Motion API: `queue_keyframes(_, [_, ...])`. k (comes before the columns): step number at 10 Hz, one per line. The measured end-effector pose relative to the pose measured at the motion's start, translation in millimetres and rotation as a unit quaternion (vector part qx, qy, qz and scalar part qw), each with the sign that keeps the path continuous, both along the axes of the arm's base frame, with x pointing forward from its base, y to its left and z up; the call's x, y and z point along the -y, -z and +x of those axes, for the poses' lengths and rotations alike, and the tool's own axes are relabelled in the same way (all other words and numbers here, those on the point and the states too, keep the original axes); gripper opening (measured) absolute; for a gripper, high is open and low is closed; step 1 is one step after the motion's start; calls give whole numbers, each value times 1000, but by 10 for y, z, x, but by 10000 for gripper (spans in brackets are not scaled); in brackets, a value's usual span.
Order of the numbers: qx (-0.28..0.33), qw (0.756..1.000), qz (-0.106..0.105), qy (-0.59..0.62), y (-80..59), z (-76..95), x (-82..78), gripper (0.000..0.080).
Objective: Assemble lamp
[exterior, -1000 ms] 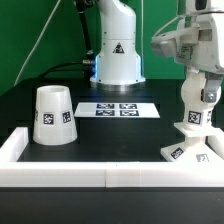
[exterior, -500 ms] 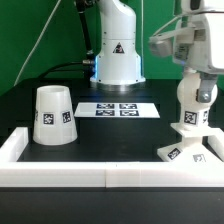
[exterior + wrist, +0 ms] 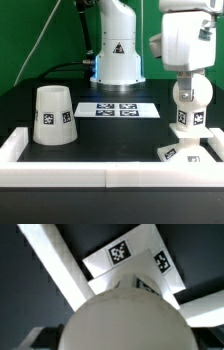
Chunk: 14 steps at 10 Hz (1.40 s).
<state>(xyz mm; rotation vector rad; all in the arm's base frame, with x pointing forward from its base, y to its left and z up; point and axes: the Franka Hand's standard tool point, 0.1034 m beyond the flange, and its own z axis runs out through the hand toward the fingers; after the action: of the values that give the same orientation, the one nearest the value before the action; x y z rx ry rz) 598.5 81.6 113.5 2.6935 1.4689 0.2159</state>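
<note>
The white bulb [image 3: 187, 100] stands upright on the flat angular lamp base [image 3: 186, 151] at the exterior view's right, its tagged stem [image 3: 186, 122] down on the base. My gripper [image 3: 186, 88] comes from above and is shut on the bulb's rounded top. In the wrist view the bulb [image 3: 125, 317] fills the middle, with the tagged base [image 3: 122, 252] beyond it; my fingers are mostly hidden behind the bulb. The tapered cone shade [image 3: 53, 115] stands alone on the table at the exterior view's left, wide end down.
The marker board [image 3: 118, 109] lies flat mid-table. The big white robot pedestal [image 3: 117, 55] stands behind it. A low white wall [image 3: 100, 176] runs along the front, and its side pieces [image 3: 12, 148] enclose the corners.
My gripper has turned about its upright axis and shifted slightly towards the exterior view's left. The bulb has not visibly turned and stays on the base. The shade has not moved.
</note>
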Motion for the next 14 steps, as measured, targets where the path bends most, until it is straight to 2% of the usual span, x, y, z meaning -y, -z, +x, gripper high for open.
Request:
queue_keyframes(3, [-1,995,15,95,-2,4,-20,578])
queue_keyframes(7, [1,971,42,237,-14,19,-42,579])
queue_keyframes(8, [7,950,59,306,-23,5,-96,579])
queue_keyframes(10, [3,907,78,413,-27,-29,-149,579])
queue_keyframes(14, [-5,837,97,539,15,-73,-201,579])
